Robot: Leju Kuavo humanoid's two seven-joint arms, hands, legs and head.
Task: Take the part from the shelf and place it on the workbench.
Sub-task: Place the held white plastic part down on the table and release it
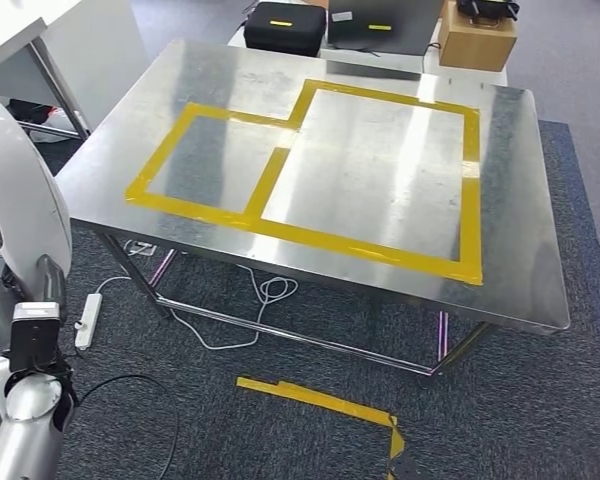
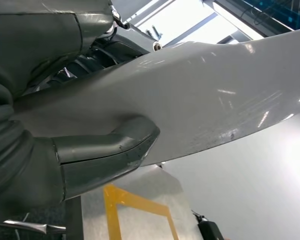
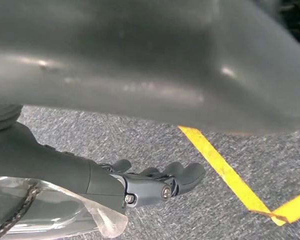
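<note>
Against the underside of the large white part, in the left wrist view, the left robot hand had its thick grey thumb pressed to the smooth curved surface, so this robot hand was grasping the part, though the other fingers were hidden behind it. The part also showed at the left edge of the head view, beside the left arm and apart from the worktop. The right robot hand hung over the grey carpet, fingers stretched out and a little apart, holding nothing; a wide grey shape crossed that view above it, and I could not tell what it was. The worktop stood ahead, of bare steel, with two rectangles of yellow tape marked on it. By my judgement the step in hand was the carrying toward the worktop, and the placing was not yet done. To do it well, the part should come over the near edge level and low, because the surface looked slippery and the grasp seemed to be on one side. The taped rectangle seemed a sensible target. A loose tape strip and cables lay on the floor near the feet, so the steps should be careful.
</note>
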